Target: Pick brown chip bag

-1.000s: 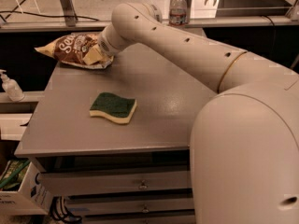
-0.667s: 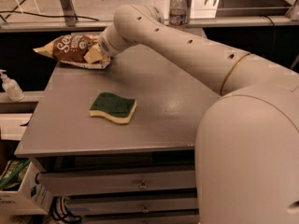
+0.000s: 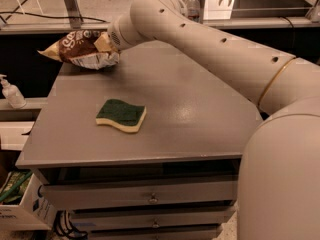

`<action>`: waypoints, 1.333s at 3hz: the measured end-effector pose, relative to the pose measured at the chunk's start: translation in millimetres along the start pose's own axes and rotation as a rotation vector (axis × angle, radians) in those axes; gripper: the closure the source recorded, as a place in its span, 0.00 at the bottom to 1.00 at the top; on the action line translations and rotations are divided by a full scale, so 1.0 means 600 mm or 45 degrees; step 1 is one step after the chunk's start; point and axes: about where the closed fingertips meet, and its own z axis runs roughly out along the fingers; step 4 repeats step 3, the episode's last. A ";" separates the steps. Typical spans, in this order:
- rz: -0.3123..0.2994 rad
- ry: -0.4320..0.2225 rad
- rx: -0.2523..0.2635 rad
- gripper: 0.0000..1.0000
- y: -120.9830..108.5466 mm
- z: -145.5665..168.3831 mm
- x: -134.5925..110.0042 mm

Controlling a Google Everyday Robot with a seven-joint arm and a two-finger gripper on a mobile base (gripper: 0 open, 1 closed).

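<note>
The brown chip bag (image 3: 80, 48) is a crumpled dark-brown foil bag with white lettering, at the far left corner of the grey table (image 3: 200, 119). It hangs tilted, its right end raised off the tabletop. My gripper (image 3: 106, 44) reaches in from the right at the end of the long white arm. It is shut on the bag's right end, with one pale finger (image 3: 102, 40) lying over the foil.
A green-and-yellow sponge (image 3: 121, 115) lies near the table's middle left. A water bottle (image 3: 191, 5) stands behind the arm at the back. A pump bottle (image 3: 11, 91) stands on a low shelf at left. Drawers (image 3: 150, 198) are under the table, and a box (image 3: 20, 204) is at lower left.
The bag has risen slightly and tilted with my gripper on it, and its right end has come off the tabletop. The sponge has not moved.
</note>
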 end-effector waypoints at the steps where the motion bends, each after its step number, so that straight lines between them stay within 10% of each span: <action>1: 0.001 -0.101 0.066 1.00 -0.016 -0.062 -0.050; 4: 0.025 -0.220 0.114 1.00 -0.033 -0.131 -0.098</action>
